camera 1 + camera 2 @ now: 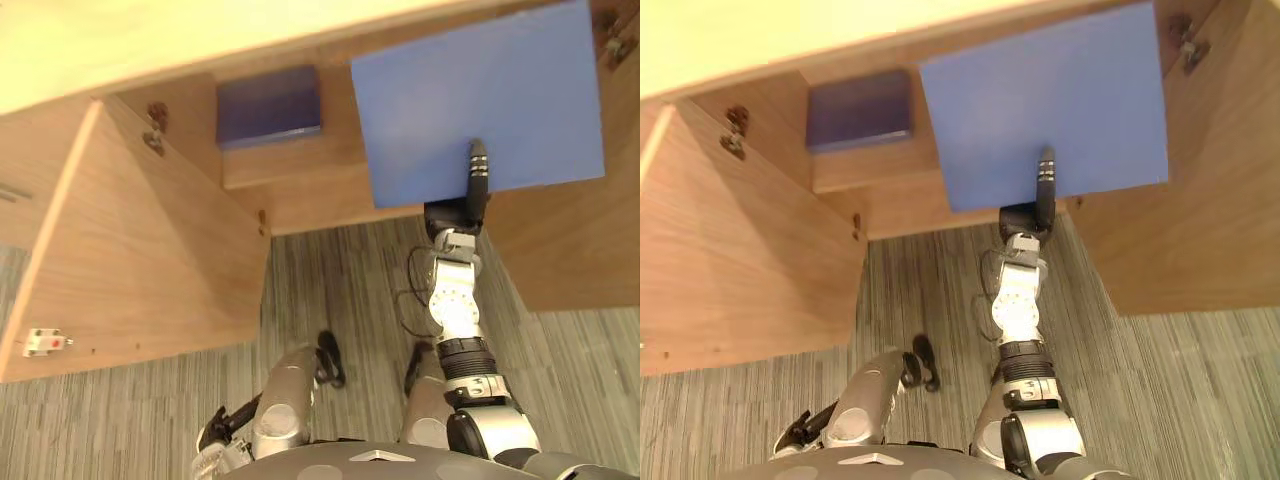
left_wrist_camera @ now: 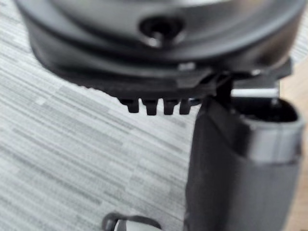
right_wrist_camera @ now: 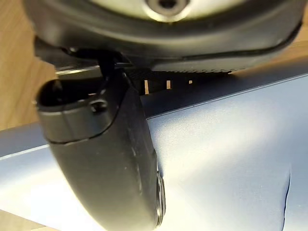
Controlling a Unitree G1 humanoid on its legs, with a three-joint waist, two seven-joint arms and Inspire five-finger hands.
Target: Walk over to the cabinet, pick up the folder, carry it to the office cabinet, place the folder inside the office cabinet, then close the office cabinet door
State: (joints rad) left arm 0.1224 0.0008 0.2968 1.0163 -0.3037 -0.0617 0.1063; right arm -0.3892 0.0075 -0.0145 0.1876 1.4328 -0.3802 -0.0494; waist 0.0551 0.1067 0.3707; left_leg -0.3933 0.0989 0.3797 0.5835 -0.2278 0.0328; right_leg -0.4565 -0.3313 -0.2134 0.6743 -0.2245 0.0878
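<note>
Pinched the blue folder [image 1: 478, 100] at its near edge with the right hand [image 1: 458, 213], thumb on top. Held it flat at the mouth of the open cabinet [image 1: 300, 195], near a dark blue box [image 1: 268, 105]. Looked thin, light, stiff and maybe slippery. Best gripped mid-edge, firmly. Saw the left hand [image 1: 215, 440] low by the floor; could not tell open or closed.

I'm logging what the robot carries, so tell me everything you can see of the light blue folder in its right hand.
The folder is a flat, plain light-blue rectangle. It is thin and looks stiff, like plastic or card, with no label visible on its upper face. It is held roughly level, and its far part reaches into the opening of the office cabinet. The right hand pinches it at the near edge, with the thumb pressed on the top face. Nothing else visibly touches it.
</note>
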